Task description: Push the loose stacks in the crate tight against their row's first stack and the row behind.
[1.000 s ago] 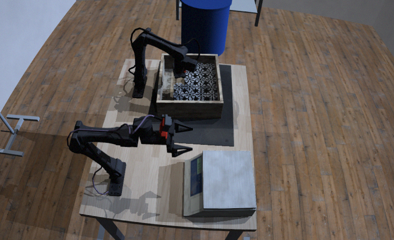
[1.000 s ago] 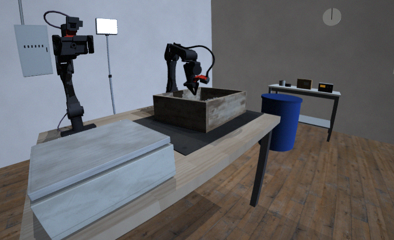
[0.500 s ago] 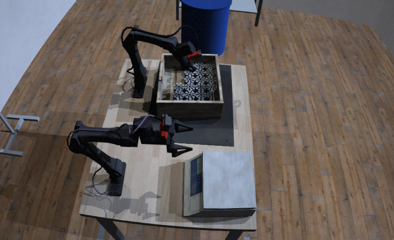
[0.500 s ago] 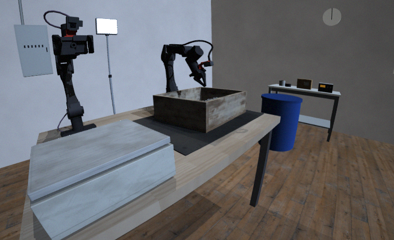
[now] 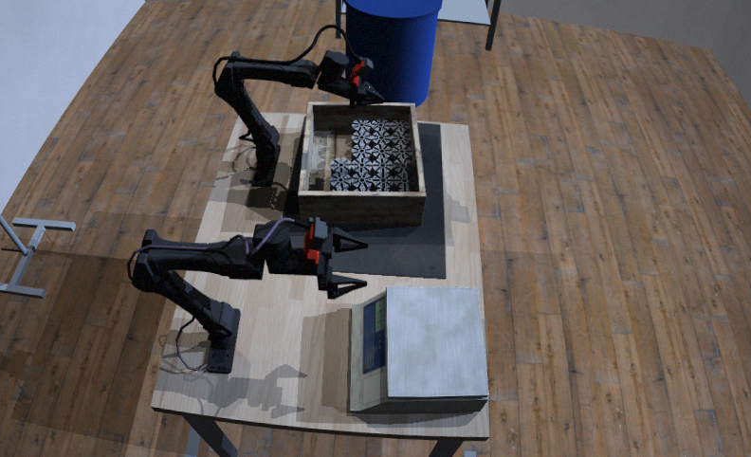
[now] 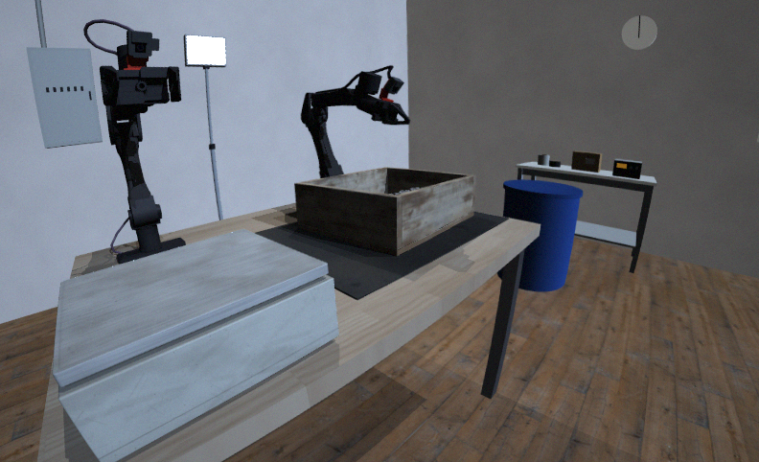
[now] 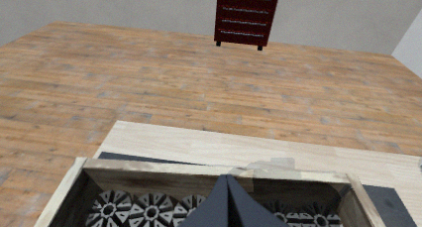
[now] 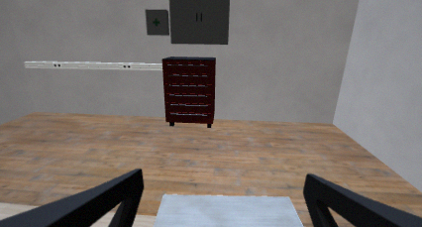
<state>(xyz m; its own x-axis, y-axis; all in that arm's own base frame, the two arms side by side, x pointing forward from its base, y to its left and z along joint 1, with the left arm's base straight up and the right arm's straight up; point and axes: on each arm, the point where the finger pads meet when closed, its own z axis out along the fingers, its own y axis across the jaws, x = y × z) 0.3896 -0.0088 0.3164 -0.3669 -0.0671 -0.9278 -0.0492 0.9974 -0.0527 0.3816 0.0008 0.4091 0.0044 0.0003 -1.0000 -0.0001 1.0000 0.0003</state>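
The wooden crate (image 5: 361,194) (image 6: 342,218) (image 7: 149,167) holds stacks of pale, slotted round pieces (image 5: 381,148) (image 7: 151,212). They form a close block against its right side in the top view. A shorter group (image 5: 341,170) stands at the block's front left, close beside it; small gaps cannot be judged. The crate's left strip is bare floor. My left gripper (image 5: 380,100) (image 6: 407,120) (image 7: 225,183) is shut and empty, above the crate near its far wall, clear of the stacks. My right gripper (image 5: 366,264) (image 8: 223,180) is open and empty, outside the crate's near side.
The crate stands on a dark mat (image 5: 390,261) (image 6: 336,269) on the wooden table (image 5: 287,306). A scale (image 5: 432,340) (image 6: 193,298) (image 8: 228,212) stands at the table's near right corner in the top view. A blue barrel (image 5: 393,56) (image 6: 543,241) stands beyond the crate, off the table.
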